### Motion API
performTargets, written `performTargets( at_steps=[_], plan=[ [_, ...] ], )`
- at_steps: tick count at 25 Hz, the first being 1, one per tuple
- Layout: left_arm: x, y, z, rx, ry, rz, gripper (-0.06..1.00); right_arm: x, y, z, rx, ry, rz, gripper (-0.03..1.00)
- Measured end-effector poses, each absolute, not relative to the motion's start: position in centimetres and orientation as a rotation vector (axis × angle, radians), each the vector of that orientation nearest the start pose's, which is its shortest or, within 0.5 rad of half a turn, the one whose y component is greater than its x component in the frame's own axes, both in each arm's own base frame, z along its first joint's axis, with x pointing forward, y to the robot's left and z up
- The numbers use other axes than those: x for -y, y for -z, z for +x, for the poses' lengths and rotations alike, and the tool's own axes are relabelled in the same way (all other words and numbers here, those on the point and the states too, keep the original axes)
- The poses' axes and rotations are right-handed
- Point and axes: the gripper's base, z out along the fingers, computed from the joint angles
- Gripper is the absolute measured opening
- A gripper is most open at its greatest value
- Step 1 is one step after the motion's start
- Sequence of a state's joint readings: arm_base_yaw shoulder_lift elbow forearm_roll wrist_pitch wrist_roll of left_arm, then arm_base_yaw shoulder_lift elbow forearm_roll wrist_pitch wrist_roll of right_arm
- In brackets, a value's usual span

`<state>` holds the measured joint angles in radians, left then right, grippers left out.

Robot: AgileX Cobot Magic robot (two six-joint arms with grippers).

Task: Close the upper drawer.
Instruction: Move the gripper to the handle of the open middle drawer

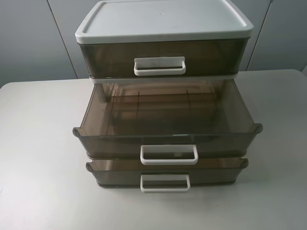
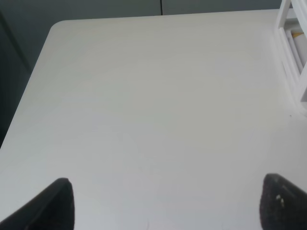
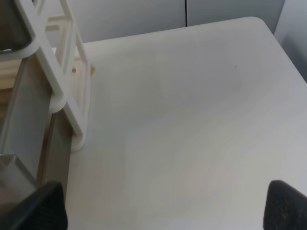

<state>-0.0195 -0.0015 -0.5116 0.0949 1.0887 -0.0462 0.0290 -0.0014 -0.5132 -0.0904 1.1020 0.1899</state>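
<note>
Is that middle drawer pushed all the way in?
No, the upper drawer, the middle of the three, juts well out from under the taller drawer above it, its open inside showing.

count — drawers [image 1: 105, 55] [image 1: 110, 144] [image 1: 115, 176] 3 | handles [image 1: 159, 66] [image 1: 169, 155] [image 1: 165, 183] 3 | lid [image 1: 163, 19] 1 | table [image 1: 38, 143] 1 | hands [image 2: 165, 201] [image 3: 165, 203] 2

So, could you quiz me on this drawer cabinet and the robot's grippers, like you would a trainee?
1. True or false: the middle smoky-brown translucent plastic drawer is pushed fully shut.
2. How many white loop handles show on the drawer fronts? A two; B three; C four.
3. Fill in: the left gripper and the right gripper each hang over the white table with jaws ____ and nothing between them.
Key: 1 false, it stands pulled well out; 2 B; 3 open.
</note>
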Motion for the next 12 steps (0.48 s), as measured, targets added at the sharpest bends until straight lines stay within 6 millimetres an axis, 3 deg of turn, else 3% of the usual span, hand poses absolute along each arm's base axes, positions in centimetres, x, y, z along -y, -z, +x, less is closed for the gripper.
performTargets(
  at_steps=[12],
  plan=[
    [-0.78, -27.85, -0.77, -2.056, -0.073, -0.034, 0.74, 0.76, -27.79, -0.84, -2.06, -0.026, 0.173, 0.62]
  ],
)
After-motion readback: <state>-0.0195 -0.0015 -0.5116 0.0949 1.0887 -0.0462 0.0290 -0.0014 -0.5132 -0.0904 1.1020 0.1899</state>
